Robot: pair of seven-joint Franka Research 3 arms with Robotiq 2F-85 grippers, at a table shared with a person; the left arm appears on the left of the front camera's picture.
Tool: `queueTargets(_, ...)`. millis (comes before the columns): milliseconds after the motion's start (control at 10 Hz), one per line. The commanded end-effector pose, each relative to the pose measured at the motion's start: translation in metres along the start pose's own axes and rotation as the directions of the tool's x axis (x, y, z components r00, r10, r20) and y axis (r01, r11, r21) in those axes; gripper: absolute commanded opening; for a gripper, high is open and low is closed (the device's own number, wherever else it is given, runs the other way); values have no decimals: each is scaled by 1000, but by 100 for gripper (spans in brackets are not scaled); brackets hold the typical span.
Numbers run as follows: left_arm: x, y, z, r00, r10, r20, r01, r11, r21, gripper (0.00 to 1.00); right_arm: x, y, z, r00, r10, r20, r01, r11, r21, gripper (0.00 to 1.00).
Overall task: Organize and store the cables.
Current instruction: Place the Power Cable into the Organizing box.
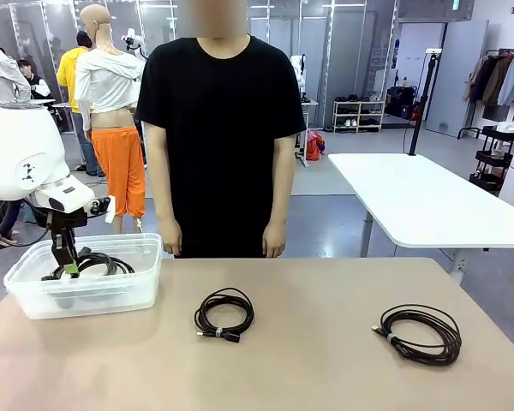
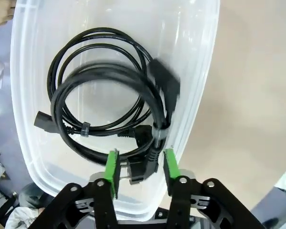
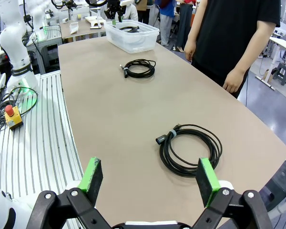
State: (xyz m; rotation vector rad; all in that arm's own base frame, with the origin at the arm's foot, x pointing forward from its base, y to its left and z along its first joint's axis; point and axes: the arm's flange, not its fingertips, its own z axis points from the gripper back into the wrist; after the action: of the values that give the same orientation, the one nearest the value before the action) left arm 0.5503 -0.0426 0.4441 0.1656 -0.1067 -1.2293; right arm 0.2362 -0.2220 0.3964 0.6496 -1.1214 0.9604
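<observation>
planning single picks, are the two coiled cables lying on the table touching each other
Apart. The front view shows bare table between the middle cable and the right-side cable.

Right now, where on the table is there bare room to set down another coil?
Bare tabletop between the middle cable and the right cable, and along the near edge in front of both. Crowded: the clear bin at left, holding a coiled cable and the left gripper.
</observation>
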Motion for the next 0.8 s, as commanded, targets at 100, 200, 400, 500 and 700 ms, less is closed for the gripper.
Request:
queueTargets(100,1,-2,5,1000,10,-20,-9,1000,11,100,1,0,0,1000,16,13,-16,1000,-5,100)
queueTargets(200,1,-2,7,1000,8,-16,-8,1000,17,89,1,0,0,1000,16,13,-16,1000,-5,100)
queueTargets(400,-1,-3,7,1000,19,-9,-19,1000,7,100,1,0,0,1000,16,13,-16,1000,-5,100)
queueTargets(500,0,-11,-2,993,19,-120,-20,1000,-8,100,1,0,0,1000,16,13,-16,1000,-5,100)
queueTargets(700,2,-1,6,1000,-5,2,5,1000,10,100,1,0,0,1000,16,13,-16,1000,-5,100)
